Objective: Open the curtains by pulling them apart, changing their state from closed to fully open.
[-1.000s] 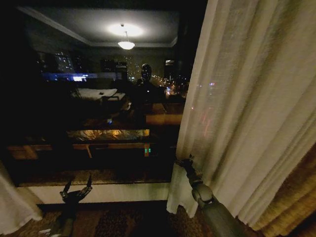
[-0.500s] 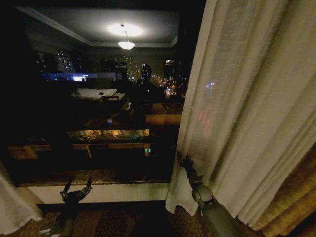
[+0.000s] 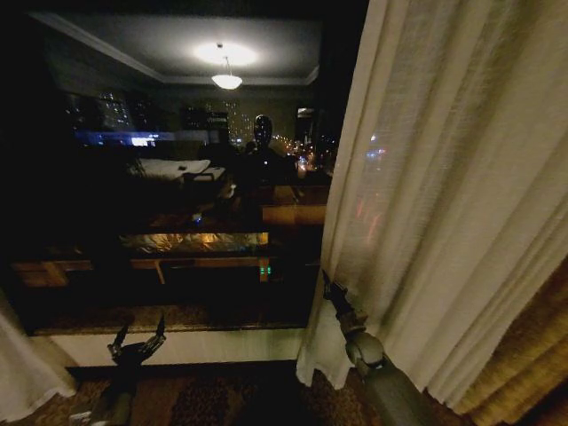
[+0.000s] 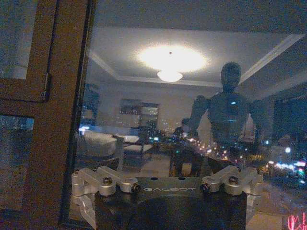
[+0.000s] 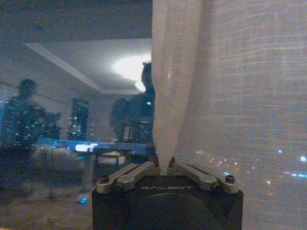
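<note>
- Nearest, low left: the left gripper (image 3: pixel 135 342) is held in the air, pointing level at the window glass, fingers spread, nothing between them.
- Low centre-right: the right gripper (image 3: pixel 330 288) reaches up to the inner edge of the floor-length sheer cream-white pleated curtains (image 3: pixel 444 195); the right wrist view shows the jaws pressed together on a gathered fold (image 5: pixel 168 120) of that fabric.
- Right panel: bunched against the thick golden-brown drape (image 3: pixel 532 355); a second sheer panel's hem (image 3: pixel 22 373) lies at far left.
- Beyond: the dark window glass (image 3: pixel 177 177) stands bare between the panels, reflecting a ceiling lamp (image 3: pixel 226 80).
- Progress, as judged: largely open; the held edge has some travel left.
</note>
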